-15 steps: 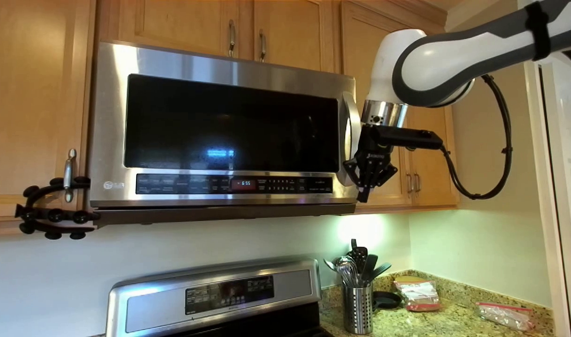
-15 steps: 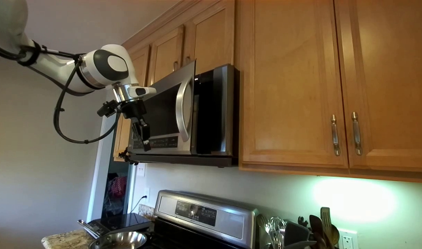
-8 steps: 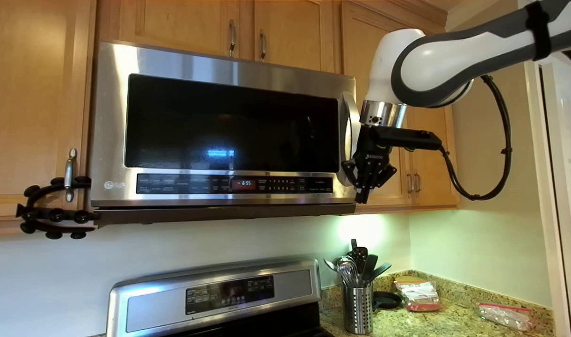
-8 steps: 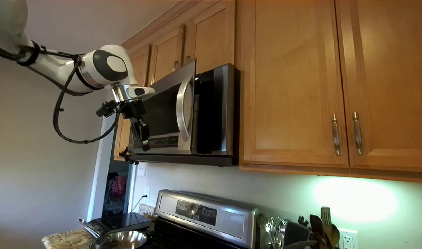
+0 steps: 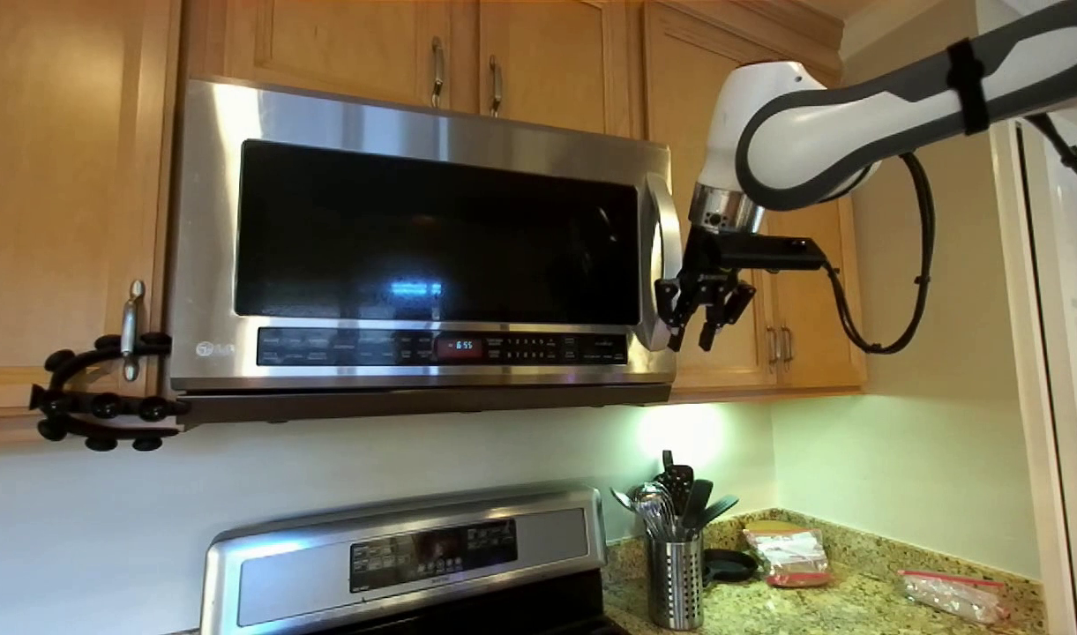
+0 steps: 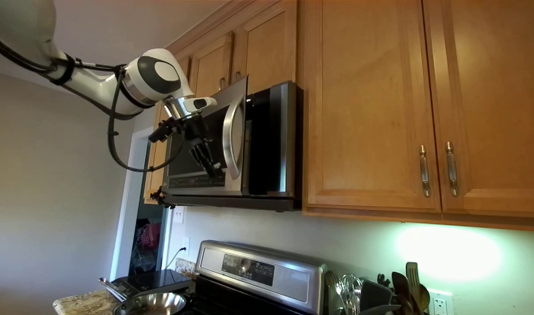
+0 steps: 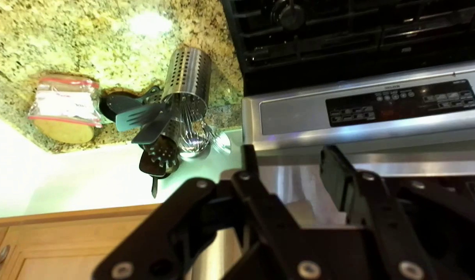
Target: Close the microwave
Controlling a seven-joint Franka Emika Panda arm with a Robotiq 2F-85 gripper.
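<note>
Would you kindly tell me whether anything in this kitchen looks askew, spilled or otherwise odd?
Two things: the microwave door stands ajar, its edge jutting out from the microwave's body, and a black knobbly object hangs by a cabinet handle, an odd spot. I see no spill or damage.

open air lies below the gripper (image 5: 691, 340); the curved microwave handle (image 6: 227, 138) juts out close beside it.

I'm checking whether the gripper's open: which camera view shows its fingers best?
The wrist view: the fingers look largest there, with a clear gap between them. Both exterior views show them small and dark.
</note>
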